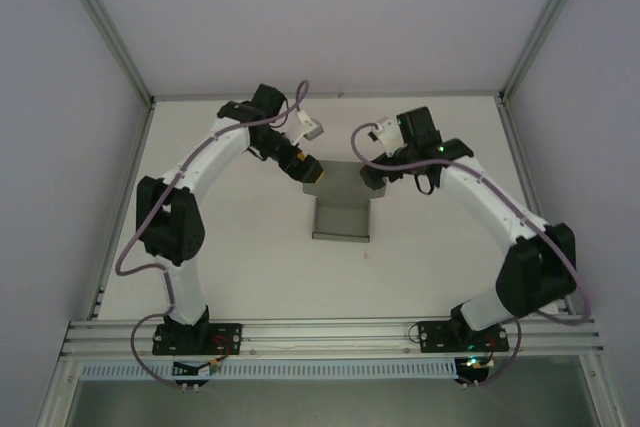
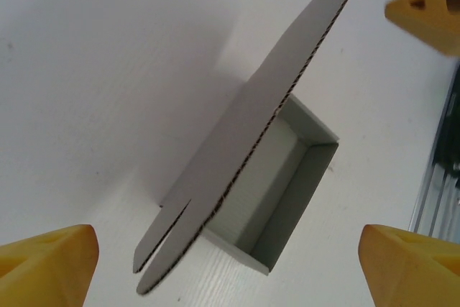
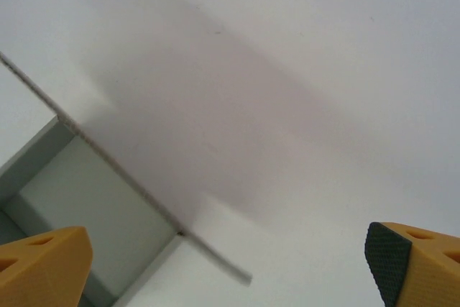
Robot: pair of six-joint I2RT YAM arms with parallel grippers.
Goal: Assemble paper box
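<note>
Your left gripper [image 2: 226, 242] has its 2 yellow fingers [image 2: 47, 267] spread wide and released. They grasp nothing, and no card touches them in the left wrist view. The paper box [image 2: 287, 177] lies between them, beyond the tips, on the white table [image 2: 86, 70]. Your right gripper [image 3: 228, 239] is also wide open and empty. The finger on the right of its view carries a black, rough-looking pad [image 3: 388, 253], and 1 corner of the box sits just beyond the other finger.

The box is made of thin grey card. In the left wrist view you see a shallow rectangular tray with low straight walls and a smooth matt inside. 1 long flap [image 2: 244, 127] stands up from the side of the tray, tilted, and its cut edge shows the brown wavy layer of corrugated board. The flap has rounded ends and a narrow slit near each end.

From above, the box [image 1: 342, 212] rests between both grippers, with the left gripper [image 1: 308, 169] at its far left corner and the right gripper [image 1: 373, 179] at its far right corner.
</note>
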